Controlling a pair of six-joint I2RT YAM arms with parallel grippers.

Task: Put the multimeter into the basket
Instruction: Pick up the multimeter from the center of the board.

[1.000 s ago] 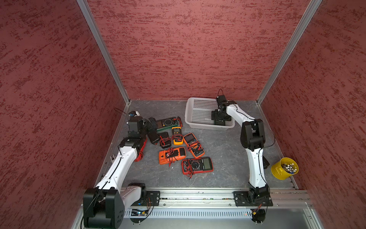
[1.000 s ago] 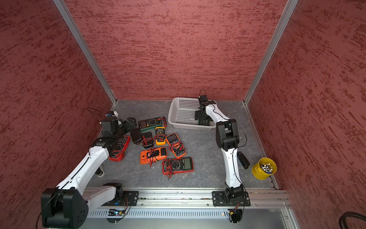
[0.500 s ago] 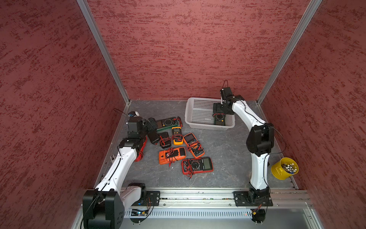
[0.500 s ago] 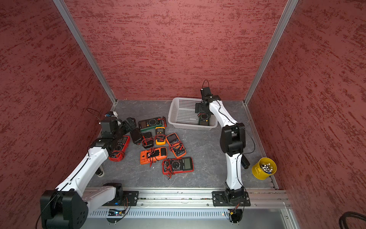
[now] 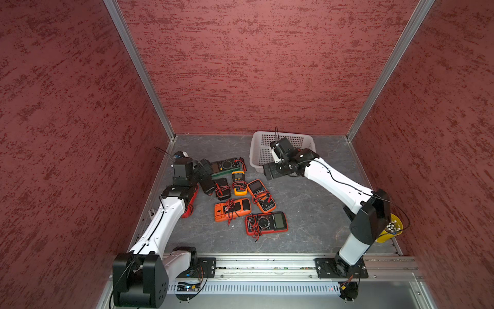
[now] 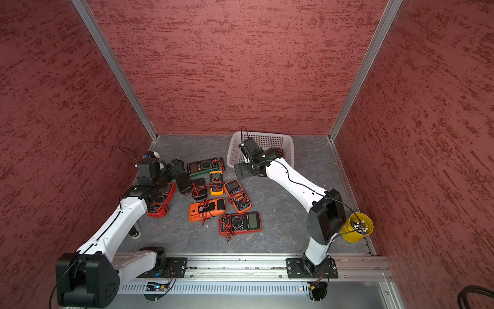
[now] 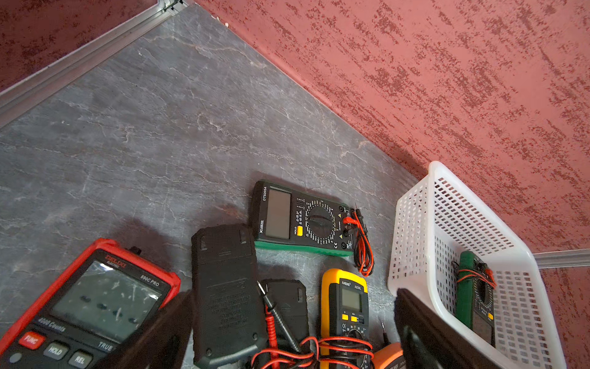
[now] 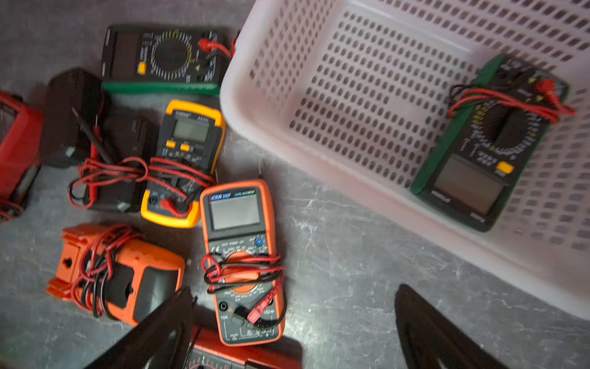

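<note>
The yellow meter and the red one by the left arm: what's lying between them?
A larger black multimeter and a smaller black multimeter, both face down, side by side; the left wrist view shows them.

Red multimeter (image 7: 105, 300), left wrist view: "DELIXI" above the display, "890C PRO" at its corner, "4000 Counts" and "TRUE" under it; btns "FUNC", "HOLD", "REL". Green-edged multimeter (image 7: 303, 220): "DT9205A" beside the display, brand word not legible. Yellow multimeter (image 7: 346, 303): "ANENG" and "A830L" above the display. Orange multimeter (image 8: 242, 255), right wrist view: "10A" by a socket; other print too blurred.
</note>
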